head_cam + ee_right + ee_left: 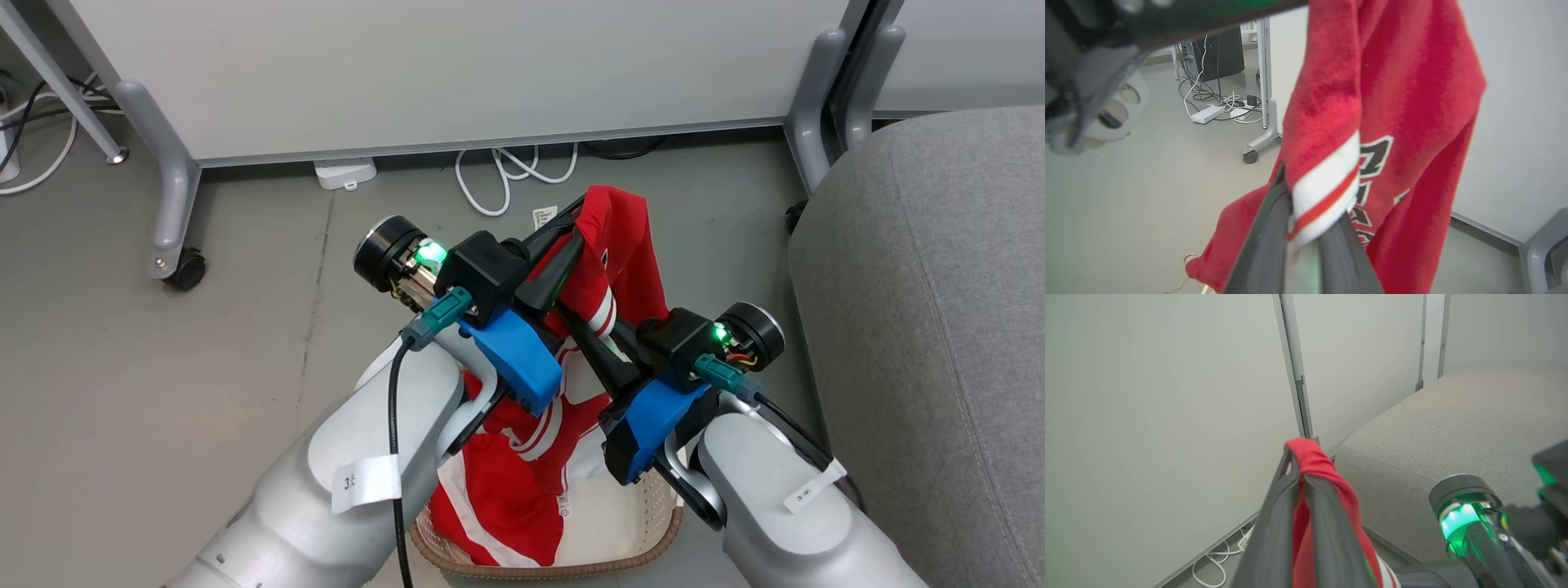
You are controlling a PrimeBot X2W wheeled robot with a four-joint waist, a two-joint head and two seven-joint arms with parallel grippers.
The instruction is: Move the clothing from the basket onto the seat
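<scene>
The clothing [629, 245] is bright red with white stripes and hangs lifted above the basket [629, 559]; its lower part still lies inside the basket. My left gripper [575, 219] is shut on a red fold at the top, and the left wrist view has the cloth [1314, 457] pinched between the left gripper [1299, 469] fingers. My right gripper [575, 322] crosses below it, shut on a white and red striped band of the clothing [1392, 81]; the right gripper [1314, 204] clamps that band. The grey seat [939, 327] stands to the right, close to the basket, and fills the right of the left wrist view [1453, 428].
A white partition wall stands behind on grey feet with a caster [186, 269]. White cables [506, 175] and a power strip [344, 173] lie on the grey floor under it. Another partition foot [808, 122] stands beside the seat's far corner.
</scene>
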